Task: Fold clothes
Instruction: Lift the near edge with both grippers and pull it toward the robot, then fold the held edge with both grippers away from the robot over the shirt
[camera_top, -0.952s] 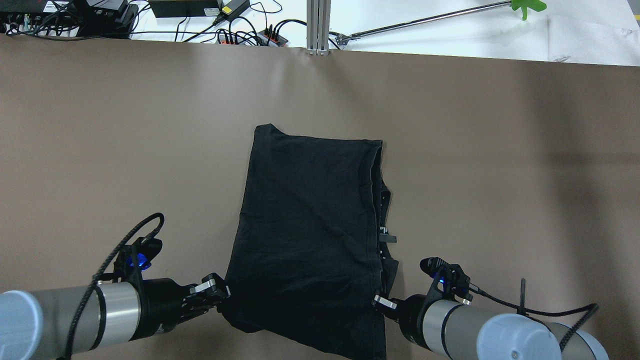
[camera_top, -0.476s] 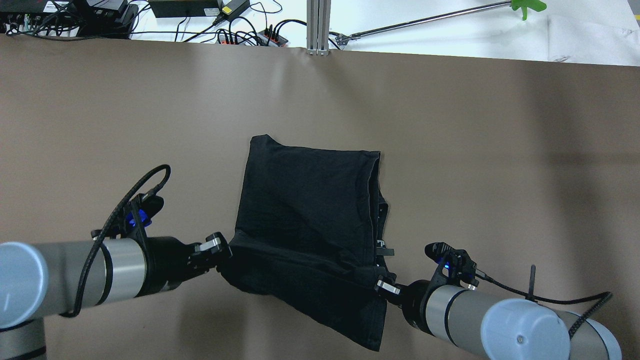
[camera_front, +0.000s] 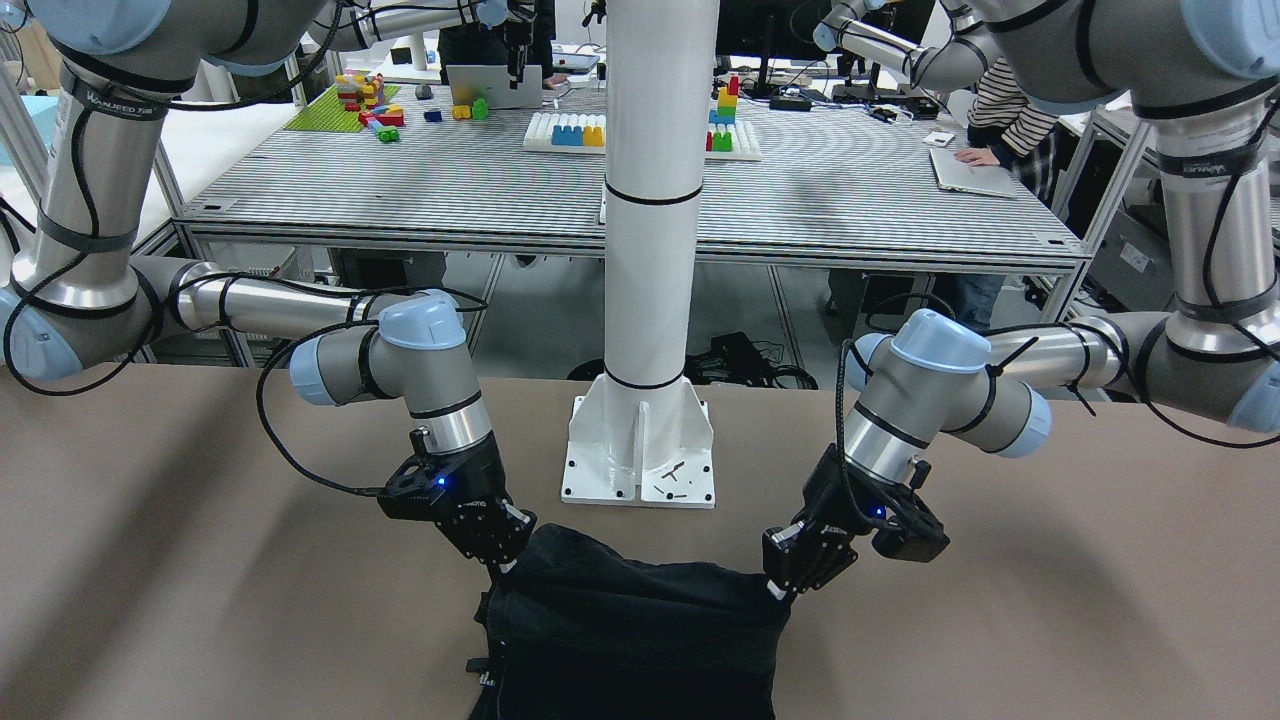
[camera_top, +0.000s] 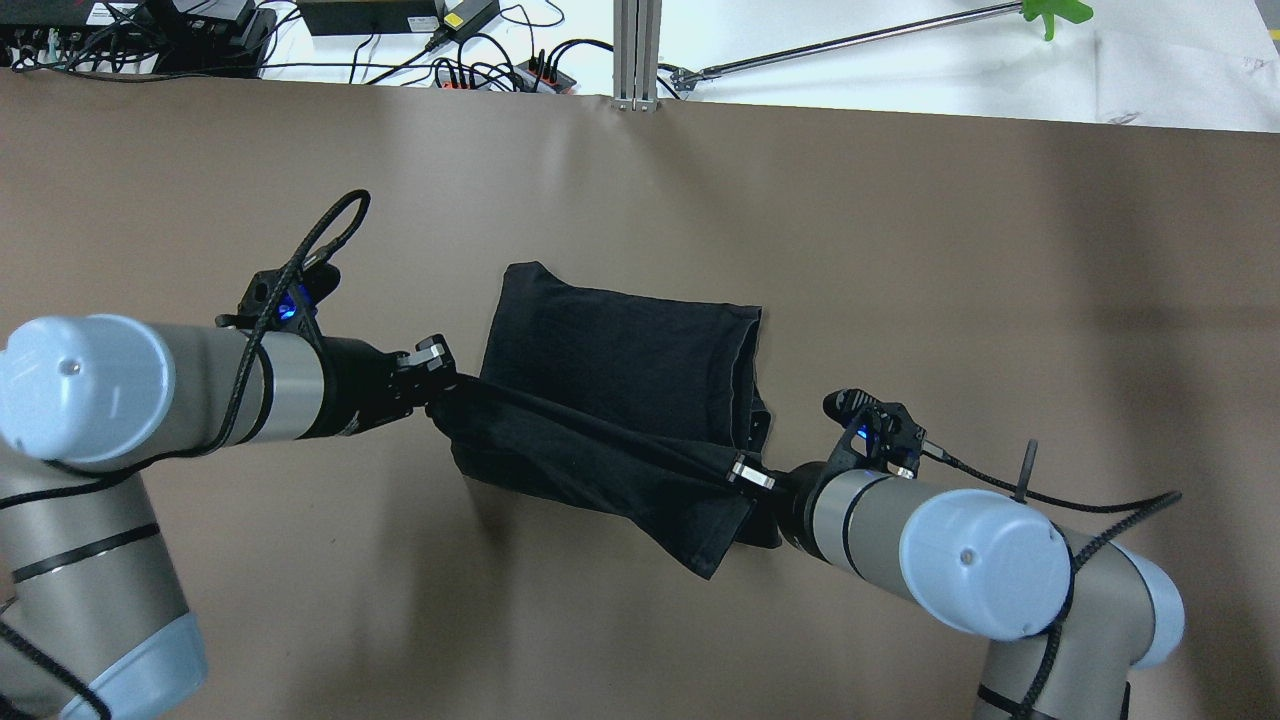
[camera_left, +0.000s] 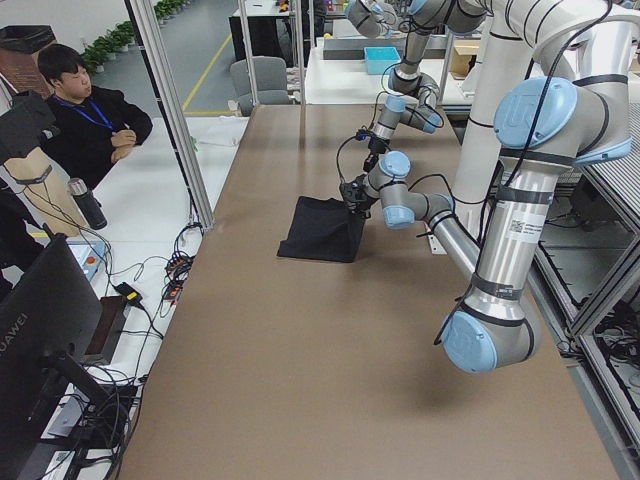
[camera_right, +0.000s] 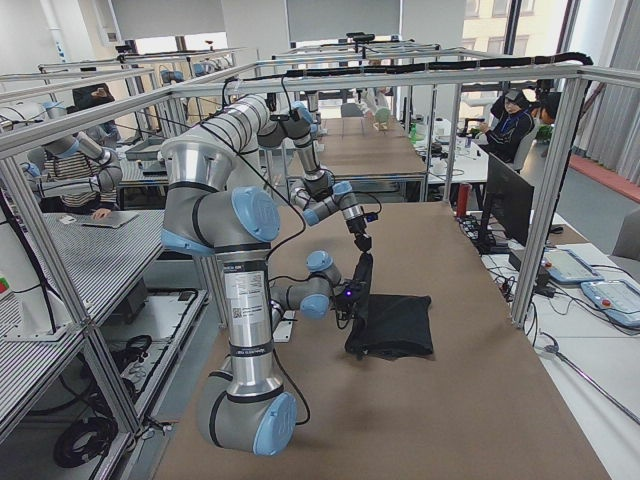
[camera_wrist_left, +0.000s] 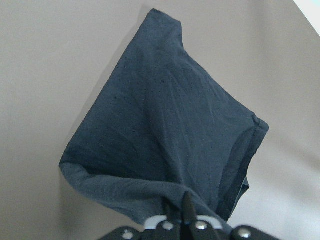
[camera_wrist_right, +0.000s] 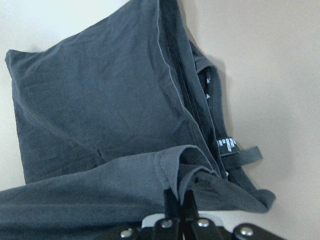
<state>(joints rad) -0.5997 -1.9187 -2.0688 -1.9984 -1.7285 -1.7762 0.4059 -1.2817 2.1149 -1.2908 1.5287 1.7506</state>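
Observation:
A black garment lies folded lengthwise on the brown table; its near end is lifted off the table. My left gripper is shut on the near left corner, and my right gripper is shut on the near right corner. The lifted edge stretches taut between them above the lower layer. The left wrist view shows the cloth hanging from the shut fingers. The right wrist view shows the hem pinched, with a label tab beside it. In the front view the garment hangs between both grippers.
The white robot pedestal stands behind the garment. Cables and power strips lie beyond the table's far edge, by a metal post. A seated person is off the table's far side.
Both grippers have lifted the garment's near edge and carried it away from me, toward the far end. The flat part on the table has grown shorter.

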